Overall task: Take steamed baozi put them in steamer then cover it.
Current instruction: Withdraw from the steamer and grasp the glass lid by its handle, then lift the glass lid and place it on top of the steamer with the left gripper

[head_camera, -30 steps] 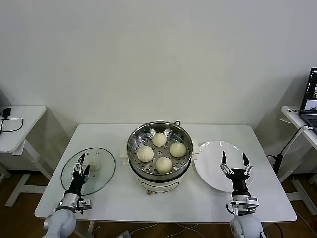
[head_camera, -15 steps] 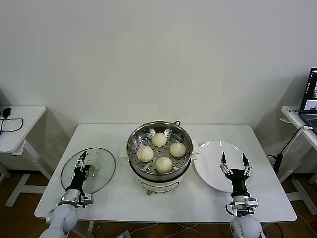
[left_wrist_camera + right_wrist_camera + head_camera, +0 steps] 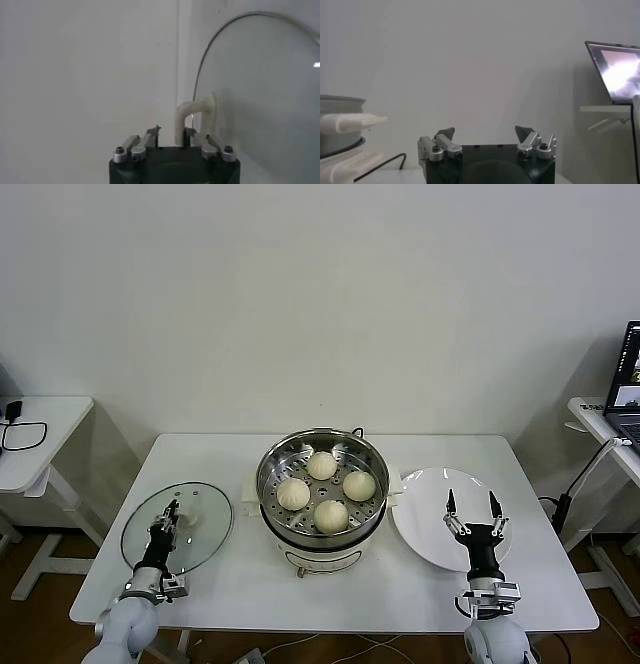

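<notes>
Four cream-white baozi (image 3: 321,465) lie on the perforated tray inside the steel steamer (image 3: 270,459) at the table's middle. The glass lid (image 3: 205,534) lies on the table left of the steamer. My left gripper (image 3: 168,514) is at the lid's cream handle and closing around it; in the left wrist view the handle (image 3: 195,107) stands between my left gripper's (image 3: 171,131) fingertips, with the lid's glass (image 3: 260,90) behind it. My right gripper (image 3: 470,504) is open and empty over the white plate (image 3: 420,524); it also shows in the right wrist view (image 3: 485,132).
The steamer's side handle (image 3: 350,122) shows off to one side in the right wrist view. A side table with a laptop (image 3: 630,374) stands at the far right, another side table (image 3: 40,424) with a cable at the far left.
My left gripper moved forward onto the lid's handle and its fingers are closing around it. The lid shifted slightly. The right arm has not moved.
</notes>
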Motion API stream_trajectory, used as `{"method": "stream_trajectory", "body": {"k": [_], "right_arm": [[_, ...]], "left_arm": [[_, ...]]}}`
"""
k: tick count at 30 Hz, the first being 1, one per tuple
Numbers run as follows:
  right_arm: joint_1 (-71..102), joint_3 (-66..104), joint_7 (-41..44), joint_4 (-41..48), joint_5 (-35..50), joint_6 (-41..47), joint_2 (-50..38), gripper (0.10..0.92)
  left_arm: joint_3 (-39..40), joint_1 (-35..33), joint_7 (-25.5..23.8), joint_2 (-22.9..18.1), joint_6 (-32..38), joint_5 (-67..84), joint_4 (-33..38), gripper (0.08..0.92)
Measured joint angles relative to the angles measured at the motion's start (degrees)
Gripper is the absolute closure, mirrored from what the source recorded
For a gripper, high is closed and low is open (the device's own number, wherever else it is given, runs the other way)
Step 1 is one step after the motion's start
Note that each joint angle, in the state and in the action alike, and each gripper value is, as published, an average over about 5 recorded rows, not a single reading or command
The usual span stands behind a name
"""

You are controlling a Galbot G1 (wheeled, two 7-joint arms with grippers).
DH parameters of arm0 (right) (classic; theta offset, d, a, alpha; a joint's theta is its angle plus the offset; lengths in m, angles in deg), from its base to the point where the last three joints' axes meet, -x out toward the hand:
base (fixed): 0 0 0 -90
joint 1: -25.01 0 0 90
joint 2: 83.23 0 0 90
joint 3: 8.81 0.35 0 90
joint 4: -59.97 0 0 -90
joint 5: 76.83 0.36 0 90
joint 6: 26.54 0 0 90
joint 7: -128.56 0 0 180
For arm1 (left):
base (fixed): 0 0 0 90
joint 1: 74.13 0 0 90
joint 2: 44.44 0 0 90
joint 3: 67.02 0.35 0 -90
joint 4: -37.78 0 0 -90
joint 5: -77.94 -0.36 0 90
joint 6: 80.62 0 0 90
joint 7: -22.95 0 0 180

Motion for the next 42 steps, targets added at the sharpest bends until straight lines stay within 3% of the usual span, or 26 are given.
{"method": "stream_trajectory", "body": {"k": [3,10,23,31,42], "right_arm": [[0.0,0.0,0.0,0.0,-0.1,-0.1,0.1,0.203],[0.0,-0.2,-0.1,0.1,-0.3,-0.3,0.3,0.203],[-0.5,0.1,-0.6,0.1,-0.9,0.0,0.6,0.203],[-0.6,0.4,-1.0,0.1,-1.5,0.5,1.3,0.203],[-1.2,1.2,-1.1,1.6,-2.7,0.3,2.9,0.203]], "left_arm": [[-0.2,-0.4,-0.1,0.1,-0.2,0.5,0.6,0.8],[-2.0,-2.3,-0.9,1.2,-1.1,1.3,6.0,0.814],[-4.4,-7.4,-5.6,5.4,-7.1,5.9,32.3,0.814],[8.4,-5.2,-11.6,4.6,-16.5,5.8,46.2,0.814],[29.8,4.3,-21.6,-0.3,-30.4,0.6,49.1,0.814]]}}
